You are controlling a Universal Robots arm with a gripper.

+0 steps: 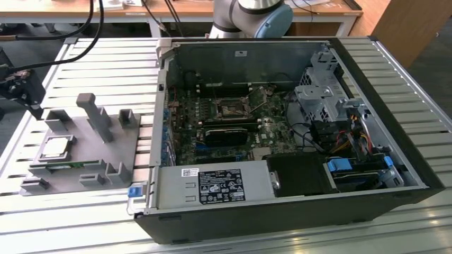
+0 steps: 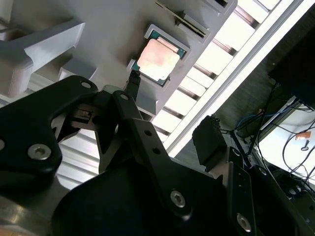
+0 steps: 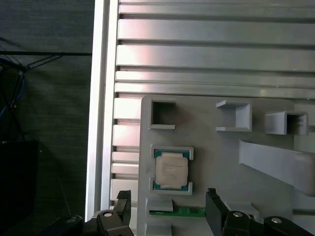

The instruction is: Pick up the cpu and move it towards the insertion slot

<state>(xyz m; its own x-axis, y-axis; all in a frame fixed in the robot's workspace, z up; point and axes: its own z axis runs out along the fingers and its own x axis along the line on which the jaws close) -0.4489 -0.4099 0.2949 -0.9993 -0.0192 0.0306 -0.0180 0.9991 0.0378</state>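
The small, flat, silver-topped square cpu (image 3: 171,169) lies in a pocket by the grey plastic holder's (image 3: 211,152) outer edge. The black gripper (image 3: 167,196), spread wide and empty, hovers apparently just short of it.

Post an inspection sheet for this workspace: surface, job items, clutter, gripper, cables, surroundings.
Surface: slatted metal table carrying a grey fixture and an open computer case.
Job's things: cpu lying flat in a fixture recess; insertion slot on the board inside the case.
Clutter: green memory stick in the fixture beside the cpu.
Grippers: gripper open, holding nothing, above the fixture close to the cpu.
Cables: black cables beyond the table; coloured wiring inside the case.
Surroundings: wooden bench; arm base.
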